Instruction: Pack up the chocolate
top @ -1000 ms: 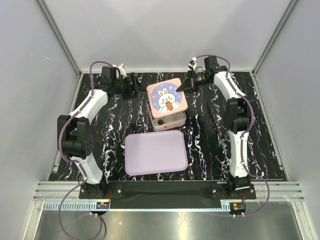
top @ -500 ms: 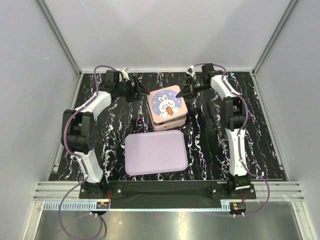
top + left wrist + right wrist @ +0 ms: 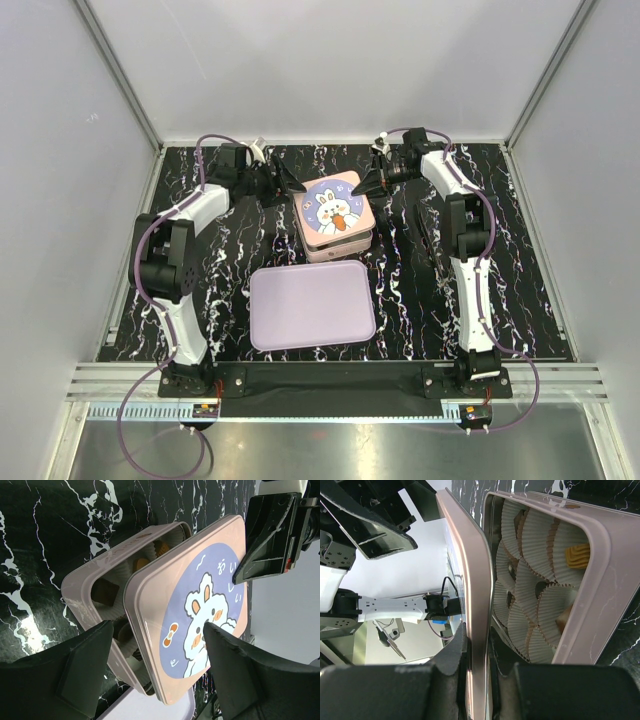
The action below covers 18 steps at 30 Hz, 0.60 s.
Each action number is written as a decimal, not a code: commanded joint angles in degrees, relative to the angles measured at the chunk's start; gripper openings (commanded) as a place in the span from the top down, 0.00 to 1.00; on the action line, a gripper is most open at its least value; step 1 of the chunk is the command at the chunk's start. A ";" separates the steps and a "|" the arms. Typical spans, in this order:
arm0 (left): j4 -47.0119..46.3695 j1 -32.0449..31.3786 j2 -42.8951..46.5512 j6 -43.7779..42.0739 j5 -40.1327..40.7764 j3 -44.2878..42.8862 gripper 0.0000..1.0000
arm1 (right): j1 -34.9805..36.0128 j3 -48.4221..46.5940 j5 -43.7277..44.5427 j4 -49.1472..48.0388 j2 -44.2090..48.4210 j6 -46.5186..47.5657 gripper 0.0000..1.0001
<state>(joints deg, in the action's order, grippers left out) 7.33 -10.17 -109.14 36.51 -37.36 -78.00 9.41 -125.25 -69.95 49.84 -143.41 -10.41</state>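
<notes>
The right gripper [image 3: 477, 647] clamps the lid [image 3: 338, 203] by its edge, tilted over the tin [image 3: 341, 246] at the far middle of the tabletop [image 3: 410, 300]; the left gripper [image 3: 283, 186] gapes beside. With chocolate [image 3: 576, 556] inside, the lid should lower squarely.

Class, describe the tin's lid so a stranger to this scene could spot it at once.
On the black marbled table, look behind the lilac rectangular tray to the pink square tin. Its pink square lid sits tilted over it, pinched at one edge by the right claw. Only it bears a white cartoon rabbit on a purple circle.
</notes>
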 commanded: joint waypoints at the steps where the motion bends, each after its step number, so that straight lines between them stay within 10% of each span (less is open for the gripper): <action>1: -3.56 -0.11 -0.54 0.14 -1.48 -0.23 0.22 | 0.70 -1.22 -2.03 0.52 -0.29 -0.66 1.00; 18: -3.55 -0.37 -2.39 -0.83 -0.16 -0.23 0.29 | 1.40 -2.28 -0.27 2.62 -1.96 -1.19 1.00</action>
<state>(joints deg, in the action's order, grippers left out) 6.42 -10.20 -111.22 36.49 -37.28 -78.00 10.13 -125.25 -69.45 50.96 -145.86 -10.76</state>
